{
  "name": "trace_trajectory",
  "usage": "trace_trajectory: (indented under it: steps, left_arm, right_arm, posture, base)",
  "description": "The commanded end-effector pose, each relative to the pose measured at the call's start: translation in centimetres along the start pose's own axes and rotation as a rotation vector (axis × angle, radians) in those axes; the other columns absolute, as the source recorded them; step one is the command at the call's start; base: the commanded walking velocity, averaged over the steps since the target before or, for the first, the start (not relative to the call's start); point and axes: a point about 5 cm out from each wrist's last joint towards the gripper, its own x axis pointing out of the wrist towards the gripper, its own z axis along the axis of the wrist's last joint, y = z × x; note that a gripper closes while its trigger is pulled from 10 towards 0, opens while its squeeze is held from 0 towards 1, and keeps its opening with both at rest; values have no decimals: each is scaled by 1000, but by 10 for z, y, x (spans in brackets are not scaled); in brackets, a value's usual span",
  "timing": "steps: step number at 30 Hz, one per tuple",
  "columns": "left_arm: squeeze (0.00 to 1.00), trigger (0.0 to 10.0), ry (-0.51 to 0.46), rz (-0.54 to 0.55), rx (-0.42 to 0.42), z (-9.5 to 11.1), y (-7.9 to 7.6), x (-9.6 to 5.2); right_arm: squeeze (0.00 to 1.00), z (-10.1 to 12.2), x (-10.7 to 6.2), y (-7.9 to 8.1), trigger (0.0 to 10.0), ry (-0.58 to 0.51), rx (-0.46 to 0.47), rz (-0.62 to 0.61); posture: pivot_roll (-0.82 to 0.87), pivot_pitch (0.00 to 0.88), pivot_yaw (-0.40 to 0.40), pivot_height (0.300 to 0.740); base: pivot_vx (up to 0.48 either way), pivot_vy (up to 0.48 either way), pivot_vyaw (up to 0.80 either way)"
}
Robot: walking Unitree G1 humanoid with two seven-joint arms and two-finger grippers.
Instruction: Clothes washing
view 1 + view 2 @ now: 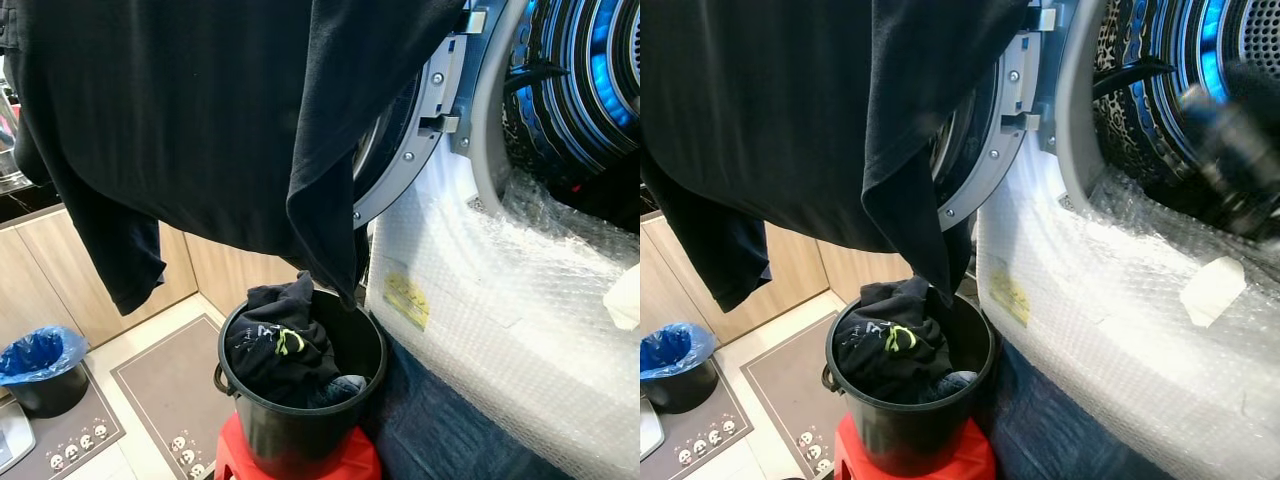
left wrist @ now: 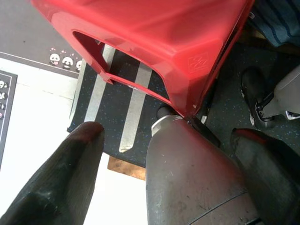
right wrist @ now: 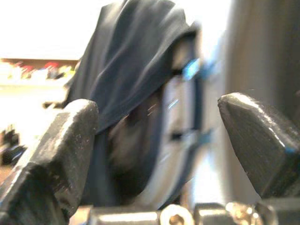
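A large dark garment (image 1: 200,120) hangs across the top of the scene, draped over the open washer door (image 1: 425,120), its tip dangling just above the black bucket (image 1: 300,430). More dark clothes (image 1: 280,345), one with a green logo, lie in the bucket, which stands on a red stool (image 1: 345,462). The washer drum (image 1: 580,80) gapes at the upper right. My right gripper (image 3: 157,117) is open and empty, raised near the drum mouth (image 1: 1230,150), blurred, facing the garment (image 3: 126,70). My left gripper (image 2: 166,133) hangs open low beside the red stool (image 2: 154,42).
Bubble wrap (image 1: 500,300) covers the washer front below the drum. A small bin with a blue bag (image 1: 40,365) stands on the floor at the left by wooden cabinets. A grey mat (image 1: 170,400) lies before the stool. My own leg and foot (image 2: 258,93) stand close to the stool.
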Motion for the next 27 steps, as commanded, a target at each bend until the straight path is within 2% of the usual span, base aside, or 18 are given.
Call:
trace_trajectory:
  steps: [1,5,7,10,13,14,15,17,20,21,27]
  left_arm:
    - [0,10000,75,-24,10,-18,-5,-2]
    - [0,10000,75,-26,9,-18,-5,-2]
    - [0,10000,74,-26,7,-17,-5,-2]
    - [0,10000,74,-26,3,-17,-5,-2]
    - [0,10000,73,-25,3,-16,-4,-2]
    - [0,10000,73,-25,3,-16,-4,-2]
    - [0,10000,73,-23,1,-16,-4,-2]
    - [0,10000,73,-23,0,-16,-4,-2]
    - [0,10000,73,-20,-3,-16,-3,-2]
    - [0,10000,72,-19,-2,-16,-2,-2]
    - [0,10000,71,-16,-4,-15,-1,-2]
  right_arm:
    - [0,-14,4,17,10000,64,40,91]
    - [0,-36,4,35,10000,139,126,148]
    - [0,-57,5,47,10000,192,197,173]
    - [0,-86,-1,54,10000,302,251,166]
    - [0,-105,-7,58,10000,361,299,154]
    - [0,-105,-7,58,10000,361,299,154]
    - [0,-117,-10,59,10000,409,302,144]
    - [0,-122,-11,60,10000,430,302,141]
    - [0,-144,-14,61,10000,526,289,121]
    - [0,-156,-14,62,10000,571,271,110]
    - [0,-184,-5,61,10000,642,209,87]
  posture:
    - [-132,0,-9,740]
    - [-135,0,-8,740]
    - [-137,0,-7,740]
    - [-133,0,-7,740]
    - [-132,0,-6,740]
    - [-132,0,-6,740]
    - [-128,0,-6,740]
    - [-126,0,-6,740]
    - [-121,0,-6,740]
    - [-118,0,-6,740]
    - [-109,0,-9,740]
  base:
    - [0,0,0]
    - [0,0,0]
    - [0,0,0]
    - [0,0,0]
    - [0,0,0]
    - [0,0,0]
    - [0,0,0]
    - [0,0,0]
    - [0,0,0]
    - [0,0,0]
    - [0,0,0]
